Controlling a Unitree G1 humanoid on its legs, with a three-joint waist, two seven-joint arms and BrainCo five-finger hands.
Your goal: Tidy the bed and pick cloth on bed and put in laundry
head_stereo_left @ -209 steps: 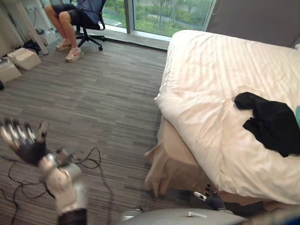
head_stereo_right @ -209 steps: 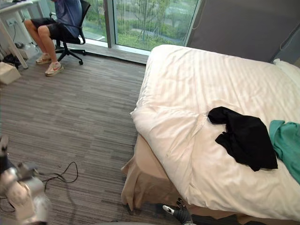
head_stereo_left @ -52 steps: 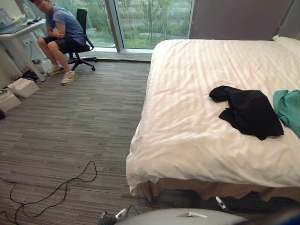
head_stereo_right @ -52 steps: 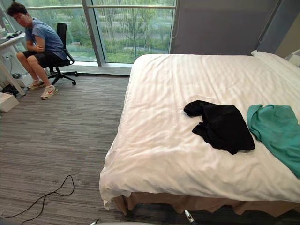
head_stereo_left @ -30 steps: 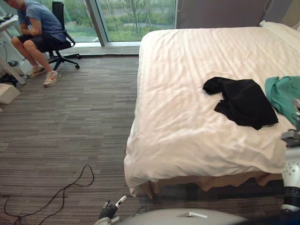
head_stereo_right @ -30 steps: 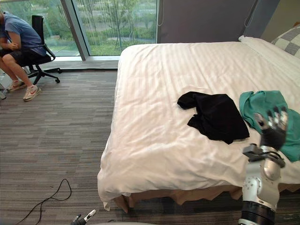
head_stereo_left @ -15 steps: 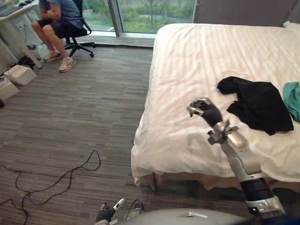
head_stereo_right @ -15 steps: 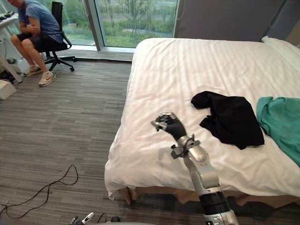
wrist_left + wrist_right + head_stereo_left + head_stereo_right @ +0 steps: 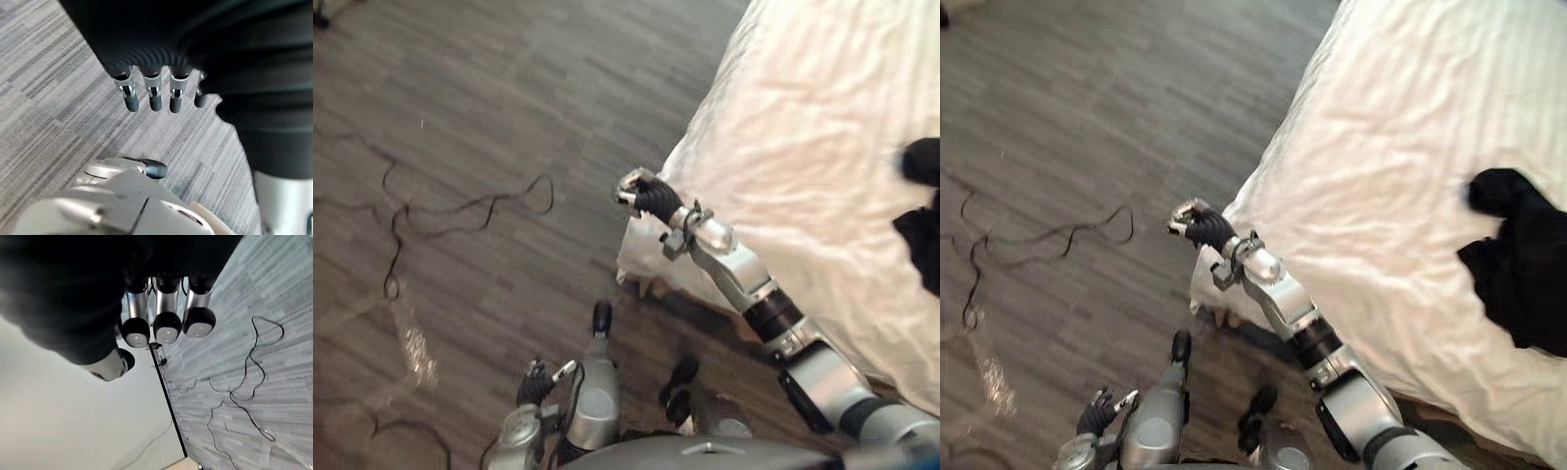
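Observation:
A black cloth (image 9: 1523, 259) lies crumpled on the white duvet of the bed (image 9: 1400, 147), far to the right; its edge also shows as a black cloth (image 9: 925, 220). My right hand (image 9: 644, 194) is stretched out to the bed's near corner, just off the duvet's edge and above the floor, far from the cloth. Its fingers (image 9: 166, 328) are curled into a fist with nothing in them. My left hand (image 9: 1097, 411) hangs low at my side over the carpet, with its fingers (image 9: 154, 95) straight and empty.
Grey striped carpet (image 9: 460, 108) spreads to the left of the bed. The duvet's corner (image 9: 1219, 269) hangs down over the bed's base below my right hand. A pale wall with a dark skirting (image 9: 168, 401) shows in the right wrist view.
The whole picture has tipped down towards the floor. My right hand has gone from above the duvet out to the bed's corner and has curled. The left hand shows more fully.

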